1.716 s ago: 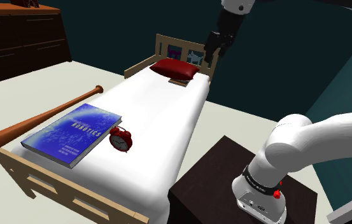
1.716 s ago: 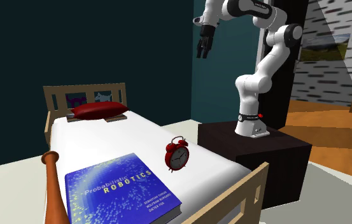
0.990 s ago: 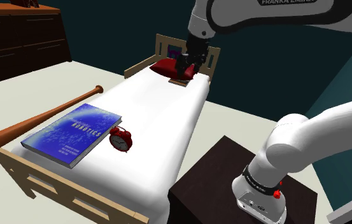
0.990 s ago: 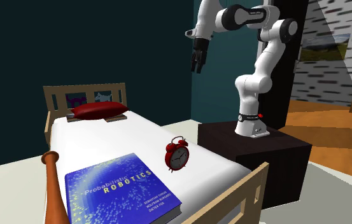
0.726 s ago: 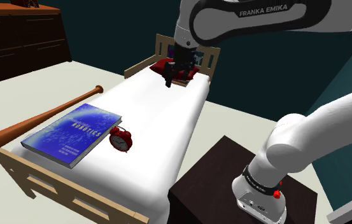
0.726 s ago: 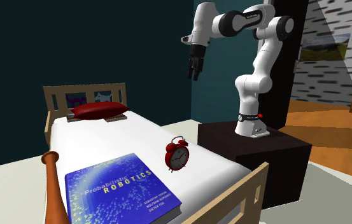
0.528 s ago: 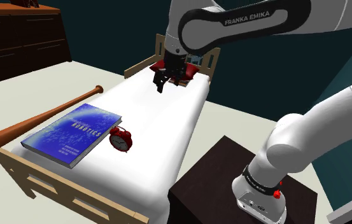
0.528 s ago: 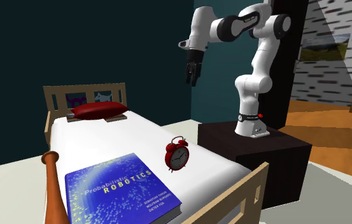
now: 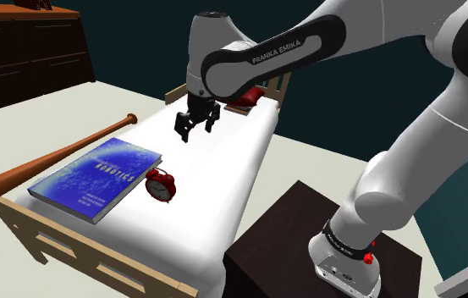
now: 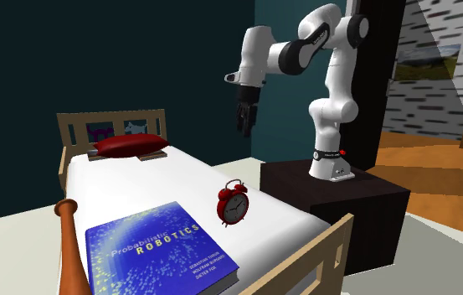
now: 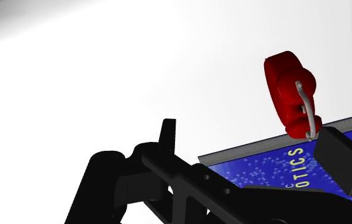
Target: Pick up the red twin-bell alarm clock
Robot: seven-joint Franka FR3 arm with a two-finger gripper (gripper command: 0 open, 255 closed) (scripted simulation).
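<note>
Dark blue-green walls stand around a wooden bed (image 9: 223, 165) with a flat white cover. The red alarm clock (image 9: 160, 184) stands on the bed, just beside the corner of a big blue book (image 9: 95, 179). A long brown bat (image 9: 46, 165) lies along the book's other side. A red pillow (image 10: 131, 145) sits at the head of the bed. The black gripper (image 9: 192, 129) hangs in the air over the middle of the bed, well apart from the clock. Its two fingers (image 11: 340, 159) stand apart and hold nothing.
</note>
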